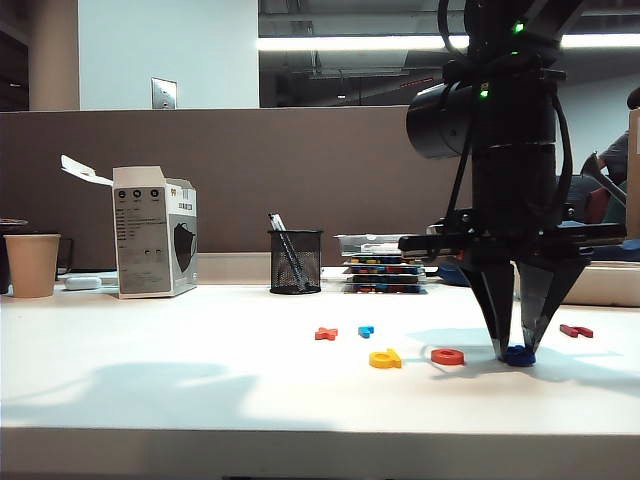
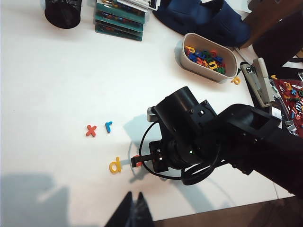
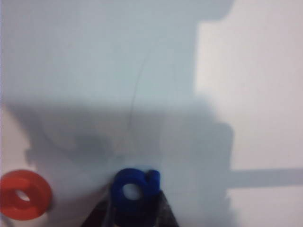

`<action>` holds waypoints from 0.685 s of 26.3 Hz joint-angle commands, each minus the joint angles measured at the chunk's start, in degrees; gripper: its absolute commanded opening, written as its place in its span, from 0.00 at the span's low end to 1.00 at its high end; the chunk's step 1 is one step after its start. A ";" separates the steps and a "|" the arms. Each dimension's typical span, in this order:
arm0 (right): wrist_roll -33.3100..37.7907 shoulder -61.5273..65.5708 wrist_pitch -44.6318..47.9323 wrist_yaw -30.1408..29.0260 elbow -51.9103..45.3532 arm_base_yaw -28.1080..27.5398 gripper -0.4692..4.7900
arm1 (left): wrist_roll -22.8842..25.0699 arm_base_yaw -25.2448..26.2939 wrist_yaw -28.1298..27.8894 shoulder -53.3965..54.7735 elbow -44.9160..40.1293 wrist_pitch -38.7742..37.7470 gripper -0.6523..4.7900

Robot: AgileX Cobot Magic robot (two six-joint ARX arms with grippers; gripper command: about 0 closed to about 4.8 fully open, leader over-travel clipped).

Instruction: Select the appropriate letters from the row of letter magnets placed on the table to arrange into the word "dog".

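Dark blue "g" magnet (image 1: 519, 354) sits on the white table (image 1: 200, 380) between the right gripper's (image 1: 516, 352) fingertips. The right wrist view shows both tips pinching the "g" (image 3: 135, 189) from either side, jaws only narrowly apart, so it's clamped on the letter. The letter is at table level; can't tell if it's just lifted or resting.

Orange-red "o" ring (image 1: 447, 356) lies flat just beside the "g", on its left in the exterior view; also seen in the right wrist view (image 3: 22, 195). Yellow "d" (image 1: 385, 358) is next over to the left, flat, close to the "o" but not touching. So d, o, g sit in one line near the table's front edge.

Behind that line, further back: orange-red "x" (image 1: 326, 333) and light blue letter (image 1: 366, 330) near each other, apart. Dark red magnet (image 1: 576, 330) lies off to the right, behind the gripper.

Left gripper (image 2: 134, 215): only the dark fingertips show at the edge of its own wrist view, pressed together, holding nothing, up above the table. That view looks down on the right arm (image 2: 199, 137), which hides the "g" and most of the "o".

Along the back: paper cup (image 1: 32, 264), white carton (image 1: 155, 232), mesh pen holder (image 1: 296, 261), stacked colourful trays (image 1: 385, 270), brown partition (image 1: 250, 170). Bin of spare letters (image 2: 206, 56) shows in the left wrist view.
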 commanded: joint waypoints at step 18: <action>0.17 -0.17 -2.29 -0.94 -0.11 0.02 0.17 | -0.26 0.07 -0.37 -0.15 0.13 0.26 0.11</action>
